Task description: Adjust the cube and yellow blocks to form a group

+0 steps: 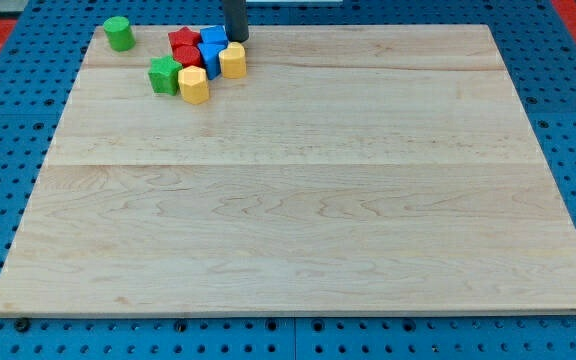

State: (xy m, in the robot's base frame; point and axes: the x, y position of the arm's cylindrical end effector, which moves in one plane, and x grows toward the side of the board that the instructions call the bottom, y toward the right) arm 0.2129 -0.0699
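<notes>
Near the view's top left, on the wooden board (298,190), you find nearly all the blocks packed into one cluster. Camera view, single frame. My tip (237,39) sits at the top edge of that cluster, touching or just beside the upper blue block (214,38) and just above the right yellow block (233,60). No jaws on this rig, so nothing is clamped or spread; the rod only pushes.

Cluster contents: a red star block (182,41) above a second red block (188,57), a blue cube (209,57) between the reds and the right yellow block, a green star-like block (165,75) at the left, and the left yellow block (193,86) at the bottom. Only the right yellow touches or nearly touches the cube, so the grouping looks only partly done. A green cylinder (119,33) stands well apart, further left.

Judgement: the tip stands behind the cluster because a push from there toward the view's bottom would press the cube and yellows tighter together.
</notes>
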